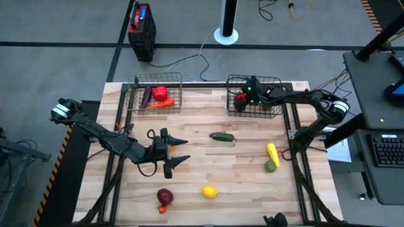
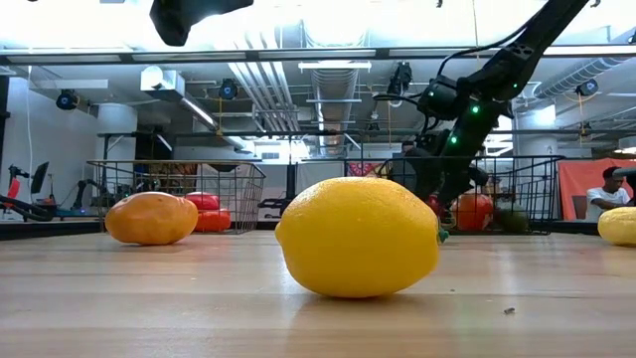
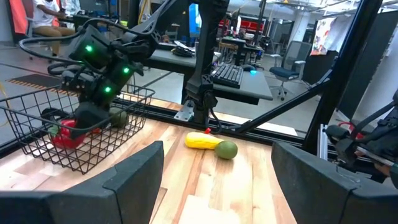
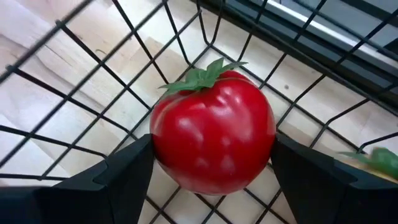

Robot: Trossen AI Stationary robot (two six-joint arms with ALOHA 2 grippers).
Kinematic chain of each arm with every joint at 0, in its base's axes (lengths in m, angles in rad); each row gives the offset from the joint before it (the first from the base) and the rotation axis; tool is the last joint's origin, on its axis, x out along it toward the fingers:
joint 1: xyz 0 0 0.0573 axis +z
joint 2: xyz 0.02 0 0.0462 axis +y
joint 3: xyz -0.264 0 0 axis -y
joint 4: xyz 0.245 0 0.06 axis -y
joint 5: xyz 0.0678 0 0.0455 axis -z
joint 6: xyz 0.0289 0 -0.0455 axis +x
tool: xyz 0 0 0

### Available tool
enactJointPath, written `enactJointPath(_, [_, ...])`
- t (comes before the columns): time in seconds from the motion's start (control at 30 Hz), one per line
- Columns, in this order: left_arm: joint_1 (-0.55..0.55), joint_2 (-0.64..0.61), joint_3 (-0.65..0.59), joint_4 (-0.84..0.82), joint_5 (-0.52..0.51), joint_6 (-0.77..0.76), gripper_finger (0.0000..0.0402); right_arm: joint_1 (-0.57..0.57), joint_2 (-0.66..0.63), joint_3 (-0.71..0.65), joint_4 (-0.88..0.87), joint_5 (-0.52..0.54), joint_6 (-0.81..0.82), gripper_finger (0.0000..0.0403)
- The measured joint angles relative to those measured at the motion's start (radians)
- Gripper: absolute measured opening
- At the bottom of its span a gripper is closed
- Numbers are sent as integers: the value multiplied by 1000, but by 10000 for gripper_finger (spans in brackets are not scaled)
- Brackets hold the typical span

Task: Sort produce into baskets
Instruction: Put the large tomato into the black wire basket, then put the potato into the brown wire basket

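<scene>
One glossy red tomato with a green leafy top sits between the right gripper's spread jaws, inside the right basket. The left gripper hangs released over the worktop, the lemon nearby.

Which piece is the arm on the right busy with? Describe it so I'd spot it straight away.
Start at the right-hand wire basket at the table's far edge. The right gripper reaches down into its near-left corner, fingers spread either side of a round red tomato lying on the mesh. Its glossy red skin and green leafy top set it apart from the greenish piece beside it.
</scene>
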State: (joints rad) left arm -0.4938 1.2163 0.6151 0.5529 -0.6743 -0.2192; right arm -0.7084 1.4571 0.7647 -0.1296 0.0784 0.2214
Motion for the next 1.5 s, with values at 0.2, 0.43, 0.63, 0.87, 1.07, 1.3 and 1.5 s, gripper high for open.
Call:
enactJointPath(0.2, [0,0,0,0,0,0,279,1,-9,0,2,0,-5,297])
enactJointPath(0.43, [0,0,0,0,0,1,279,1,-9,0,3,-8,-10,316])
enactJointPath(0.63, [0,0,0,0,0,1,279,1,-9,0,4,-8,-12,349])
enactJointPath(0.87, [0,0,0,0,0,1,279,1,-12,0,4,-7,-14,361])
enactJointPath(1.07, [0,0,0,-1,0,1,279,1,-68,0,-2,-7,-11,361])
enactJointPath(1.3, [0,0,0,-2,0,15,279,1,-215,0,-61,0,25,361])
enactJointPath(1.5, [20,-4,0,0,0,115,279,6,-315,29,-208,-1,95,341])
